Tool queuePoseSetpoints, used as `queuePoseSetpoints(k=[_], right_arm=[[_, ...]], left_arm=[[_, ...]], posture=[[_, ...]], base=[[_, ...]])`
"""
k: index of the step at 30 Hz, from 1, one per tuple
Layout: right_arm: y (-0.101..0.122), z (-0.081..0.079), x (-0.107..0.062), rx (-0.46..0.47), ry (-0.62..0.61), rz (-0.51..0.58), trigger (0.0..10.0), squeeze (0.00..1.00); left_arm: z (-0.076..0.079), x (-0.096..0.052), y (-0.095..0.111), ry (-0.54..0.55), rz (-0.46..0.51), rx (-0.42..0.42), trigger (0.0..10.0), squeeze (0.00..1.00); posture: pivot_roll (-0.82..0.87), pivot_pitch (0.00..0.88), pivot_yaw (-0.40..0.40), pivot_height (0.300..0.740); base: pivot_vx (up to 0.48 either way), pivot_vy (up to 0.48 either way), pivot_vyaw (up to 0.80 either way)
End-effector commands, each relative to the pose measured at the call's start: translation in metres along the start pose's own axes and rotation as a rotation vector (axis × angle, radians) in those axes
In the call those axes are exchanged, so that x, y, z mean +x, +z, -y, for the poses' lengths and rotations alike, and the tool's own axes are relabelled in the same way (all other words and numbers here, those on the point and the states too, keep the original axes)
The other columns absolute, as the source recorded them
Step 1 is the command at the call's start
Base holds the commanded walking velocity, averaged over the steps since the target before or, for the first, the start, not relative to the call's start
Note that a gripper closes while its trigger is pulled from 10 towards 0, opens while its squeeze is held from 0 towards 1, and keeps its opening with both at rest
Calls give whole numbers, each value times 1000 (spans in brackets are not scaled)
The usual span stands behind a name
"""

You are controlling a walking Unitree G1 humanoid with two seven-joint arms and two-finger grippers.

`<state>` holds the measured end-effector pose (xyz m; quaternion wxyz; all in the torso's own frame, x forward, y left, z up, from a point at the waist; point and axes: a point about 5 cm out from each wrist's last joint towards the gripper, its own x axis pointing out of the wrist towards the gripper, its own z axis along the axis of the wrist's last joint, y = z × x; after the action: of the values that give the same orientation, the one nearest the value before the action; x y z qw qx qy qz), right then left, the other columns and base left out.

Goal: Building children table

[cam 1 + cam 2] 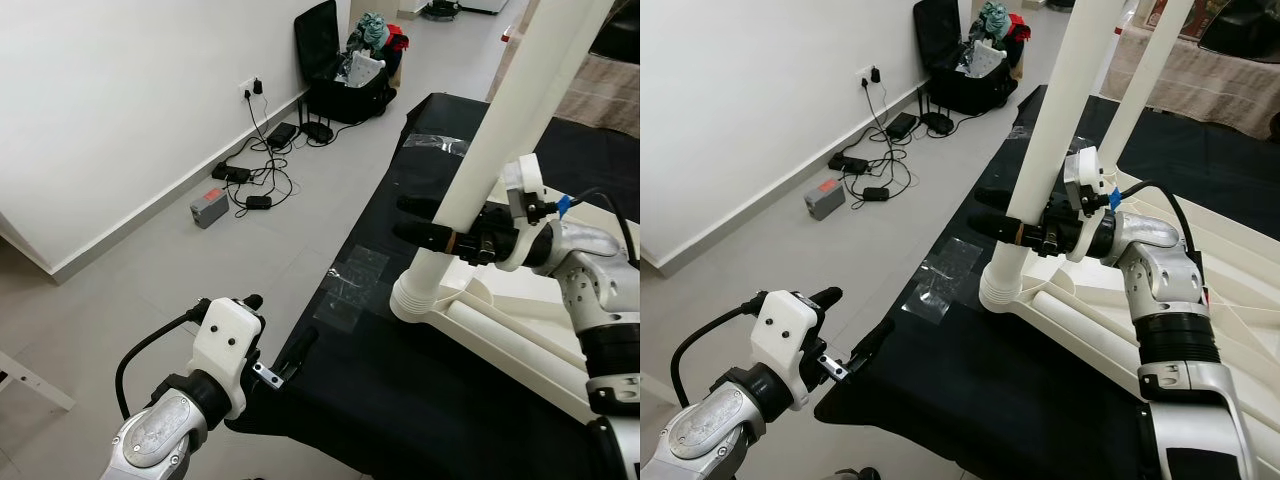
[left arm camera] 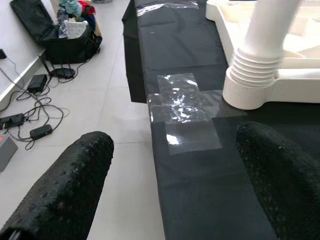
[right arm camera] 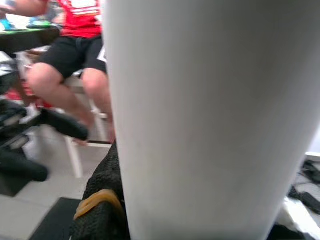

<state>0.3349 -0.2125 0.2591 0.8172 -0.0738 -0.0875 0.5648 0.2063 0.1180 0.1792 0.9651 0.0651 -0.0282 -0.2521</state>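
Left gripper, nearest the camera at lower left, hovers with fingers spread apart above the near edge of the black mat, gripping nothing. Right gripper reaches in horizontally from the right, elbow bent, fingers clamped on the white table leg, which stands upright in its ribbed socket on the overturned white tabletop lying on the mat.

silver arms, white wrist housings, black cables

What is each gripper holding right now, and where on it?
The right gripper clasps the white table leg low on its shaft, just above the ribbed base. The left gripper is open and holds nothing.
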Motion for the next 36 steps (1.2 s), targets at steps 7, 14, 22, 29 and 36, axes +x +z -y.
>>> queuePoseSetpoints(k=[7,14,22,29,36], right_arm=[[-12,2,4,5,-16,-71,10000,0],[-12,2,4,7,-11,-73,10000,0],[-13,-6,-2,31,58,-93,10000,0],[-13,-5,0,40,83,-102,10000,0],[-17,-7,5,52,103,-125,10000,0]], left_arm=[[1,-1,-2,-3,-15,5,10000,0],[1,-2,-2,-3,-15,6,10000,0],[0,-1,-3,3,-17,7,10000,0],[-4,11,2,24,11,-4,10000,0],[0,14,4,16,24,-9,10000,0]], posture=[[118,195,-12,740],[118,195,-12,740],[109,194,-8,740],[87,204,-5,740],[87,222,-5,740]], base=[[0,0,0],[0,0,0],[0,0,0],[0,0,0],[0,0,0]])
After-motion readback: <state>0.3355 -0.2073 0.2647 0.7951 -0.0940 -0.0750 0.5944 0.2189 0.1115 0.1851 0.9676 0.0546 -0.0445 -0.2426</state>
